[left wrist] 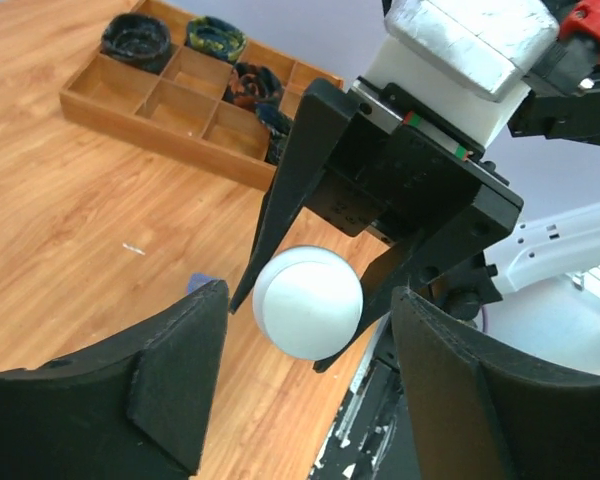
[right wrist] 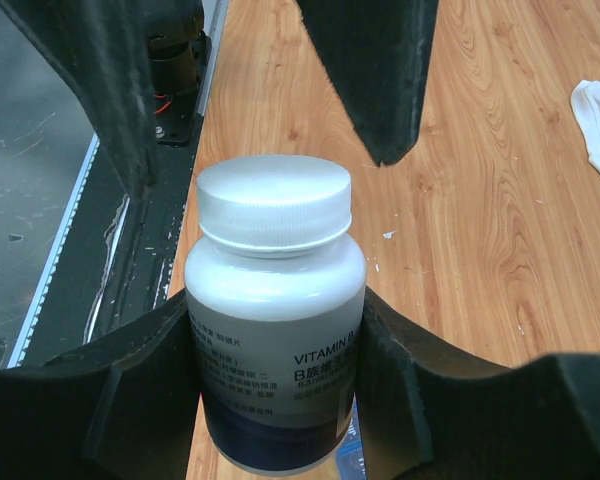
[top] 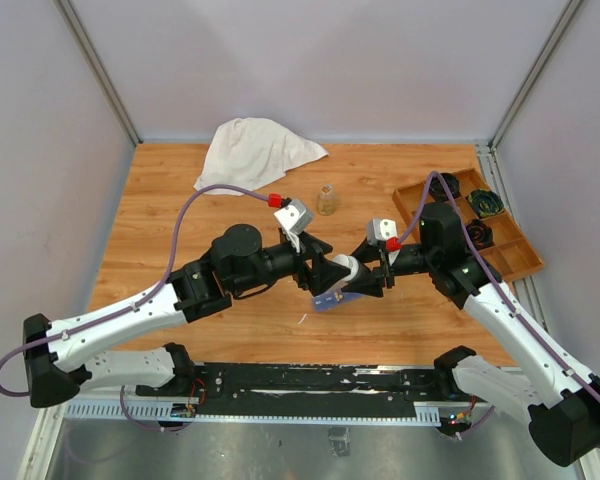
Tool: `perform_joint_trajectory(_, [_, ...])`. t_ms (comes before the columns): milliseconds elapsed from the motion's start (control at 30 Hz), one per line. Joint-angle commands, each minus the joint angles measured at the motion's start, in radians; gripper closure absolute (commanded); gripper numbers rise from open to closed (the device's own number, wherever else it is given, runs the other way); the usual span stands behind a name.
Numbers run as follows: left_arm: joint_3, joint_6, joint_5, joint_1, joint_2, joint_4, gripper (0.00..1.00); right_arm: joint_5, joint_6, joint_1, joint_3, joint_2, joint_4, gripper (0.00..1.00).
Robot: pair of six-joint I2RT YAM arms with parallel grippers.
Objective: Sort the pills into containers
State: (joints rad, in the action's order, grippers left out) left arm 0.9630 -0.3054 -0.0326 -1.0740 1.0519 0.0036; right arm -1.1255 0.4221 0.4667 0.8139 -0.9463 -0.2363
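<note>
Right gripper (right wrist: 276,350) clenched on vitamin bottle (right wrist: 275,330) body, rigid, slick, probably light plastic; left gripper (left wrist: 310,340), at its 9 o'clock, stands released astride white cap (right wrist: 274,200), the likely twist-hold.

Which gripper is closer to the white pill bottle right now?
Right. The right gripper is clamped on the white pill bottle; the left gripper is open around its cap, not touching.

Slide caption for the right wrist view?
Right end effector grips a white-capped vitamin bottle over the wooden table; open left end effector faces its cap.
</note>
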Motion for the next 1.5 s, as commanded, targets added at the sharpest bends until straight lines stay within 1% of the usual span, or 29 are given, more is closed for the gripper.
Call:
perform_joint_trajectory(0, [0.042,-0.007,0.015,-0.006,0.019,-0.027,0.32,-0.022,0.001,-0.031,0.017,0.009,0.020,0.98])
perform_joint_trajectory(167, [0.063,-0.001,0.002,-0.006,0.048,-0.050,0.39,-0.022,0.000,-0.031,0.016,0.011,0.020,0.98])
perform_joint_trajectory(267, [0.067,0.001,-0.016,-0.006,0.056,-0.056,0.47,-0.021,0.000,-0.031,0.016,0.011,0.021,0.98])
perform_joint_trajectory(300, [0.068,0.003,-0.024,-0.007,0.058,-0.058,0.51,-0.021,-0.001,-0.030,0.016,0.011,0.020,0.98])
perform_joint_trajectory(400, [0.069,0.026,-0.068,-0.006,0.060,-0.060,0.73,-0.022,0.000,-0.031,0.016,0.011,0.021,0.98])
perform_joint_trajectory(433, [0.069,0.045,-0.106,-0.005,0.061,-0.059,0.76,-0.022,0.000,-0.031,0.017,0.011,0.020,0.98])
perform_joint_trajectory(500, [0.067,0.106,-0.174,-0.006,0.064,-0.059,0.79,-0.022,0.000,-0.030,0.017,0.012,0.020,0.98])
perform_joint_trajectory(567, [0.065,0.211,-0.270,-0.005,0.068,-0.065,0.79,-0.023,0.000,-0.030,0.018,0.014,0.020,0.98])
perform_joint_trajectory(633, [0.067,0.344,-0.371,-0.005,0.074,-0.092,0.79,-0.023,-0.002,-0.031,0.018,0.015,0.020,0.98])
perform_joint_trajectory(700, [0.075,0.507,-0.453,-0.003,0.081,-0.152,0.78,-0.024,-0.002,-0.030,0.018,0.015,0.020,0.98])
perform_joint_trajectory(767, [0.090,0.665,-0.535,0.007,0.092,-0.228,0.74,-0.023,-0.002,-0.031,0.018,0.016,0.020,0.98])
perform_joint_trajectory(833, [0.109,0.757,-0.586,0.032,0.102,-0.277,0.70,-0.024,-0.002,-0.031,0.018,0.017,0.020,0.98])
perform_joint_trajectory(867, [0.121,0.787,-0.615,0.050,0.108,-0.291,0.66,-0.024,-0.002,-0.031,0.018,0.017,0.020,0.98])
perform_joint_trajectory(933, [0.139,0.815,-0.658,0.080,0.110,-0.292,0.50,-0.024,-0.002,-0.031,0.018,0.015,0.021,0.98])
perform_joint_trajectory(1000, [0.146,0.831,-0.669,0.091,0.106,-0.278,0.40,-0.024,-0.002,-0.031,0.018,0.017,0.021,0.98])
perform_joint_trajectory(1067, [0.148,0.818,-0.641,0.091,0.100,-0.249,0.28,-0.023,-0.002,-0.031,0.018,0.017,0.020,0.98])
perform_joint_trajectory(1167, [0.127,0.757,-0.567,0.093,0.074,-0.165,0.16,-0.024,-0.002,-0.031,0.018,0.017,0.021,0.98])
perform_joint_trajectory(1267, [0.067,0.640,-0.464,0.093,0.012,-0.020,0.02,-0.023,-0.002,-0.031,0.018,0.020,0.020,0.98])
perform_joint_trajectory(1367, [-0.017,0.473,-0.380,0.092,-0.067,0.114,0.01,-0.025,-0.002,-0.033,0.019,0.021,0.020,0.98])
perform_joint_trajectory(1467, [-0.073,0.251,-0.314,0.092,-0.117,0.192,0.01,-0.026,-0.002,-0.033,0.018,0.020,0.020,0.98])
